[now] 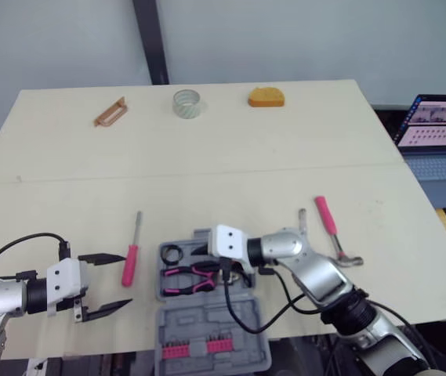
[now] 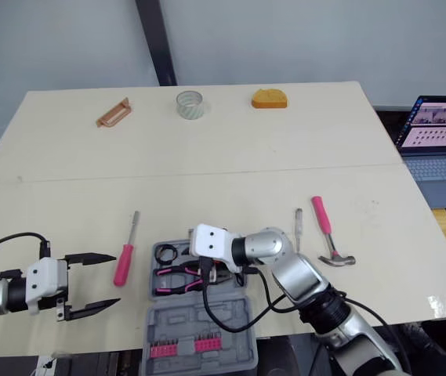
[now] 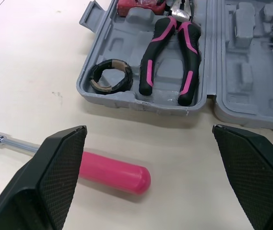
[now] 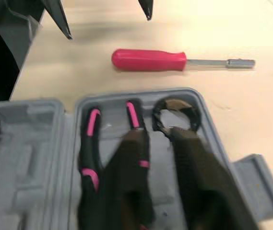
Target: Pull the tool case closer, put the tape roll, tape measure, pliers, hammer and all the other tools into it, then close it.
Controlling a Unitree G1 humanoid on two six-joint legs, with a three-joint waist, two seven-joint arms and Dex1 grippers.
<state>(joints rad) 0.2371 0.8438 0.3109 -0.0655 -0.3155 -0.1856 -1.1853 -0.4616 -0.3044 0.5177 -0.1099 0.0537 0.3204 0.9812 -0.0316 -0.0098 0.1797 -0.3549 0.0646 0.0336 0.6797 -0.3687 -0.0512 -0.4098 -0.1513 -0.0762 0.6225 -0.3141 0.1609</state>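
The left hand (image 3: 148, 130) is spread wide with the pink screwdriver (image 3: 112, 172), lying at nine o'clock of the open tool case (image 3: 122, 45), off-centre beside one finger, so I would centre over its handle before closing; the right hand (image 4: 158, 134) hovers narrowly parted above the cased pliers (image 3: 167, 52).

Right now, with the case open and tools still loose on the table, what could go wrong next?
The tool case lid seems to overhang the front edge of the table; a push from the right gripper above it could tip it off. The screwdriver lies beside the open left gripper; its round handle might roll if nudged.
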